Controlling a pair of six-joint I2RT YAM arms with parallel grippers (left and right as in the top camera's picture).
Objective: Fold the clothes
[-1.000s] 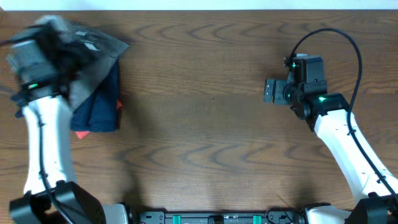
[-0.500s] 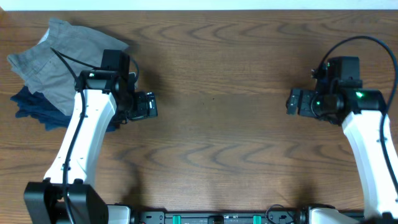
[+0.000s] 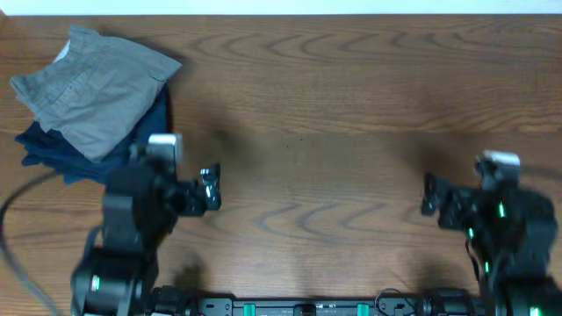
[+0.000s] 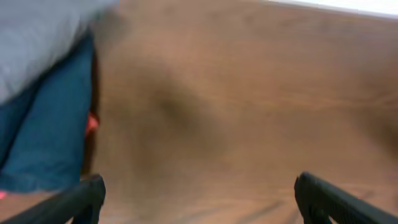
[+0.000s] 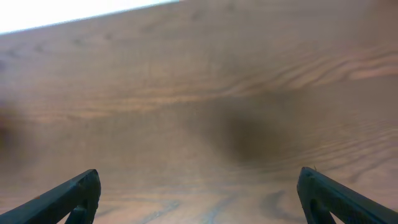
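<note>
Currently looking down on a pair of plain grey woven shorts (image 3: pixel 92 88), lying as a rumpled folded bundle at the far-left corner of the brown wood-grain table (image 3: pixel 307 105). Resting on top of a dark navy blue folded garment (image 3: pixel 48 151), covering most of it and leaving navy edges showing along the near and right sides. Appearing again in the left wrist view as pale grey cloth (image 4: pixel 37 31) filling the upper-left corner, overlapping the navy fabric (image 4: pixel 43 137), with a small orange-red scrap (image 4: pixel 92 123) peeking out at the navy edge.

Finding the left black two-finger gripper (image 3: pixel 209 188) near the pile, to its right and closer to the robot's base, touching neither garment. Spreading its fingers wide in the wrist view (image 4: pixel 199 190), holding nothing, framing only bare wood.

Finding the right black two-finger gripper (image 3: pixel 430 197) well apart from the clothes, over the right half of the table. Likewise spreading its fingers wide (image 5: pixel 199 183), gripping nothing, facing bare wood grain.

Showing both arms blurred in the overhead view, so leaving finer detail of their pose untold.
</note>
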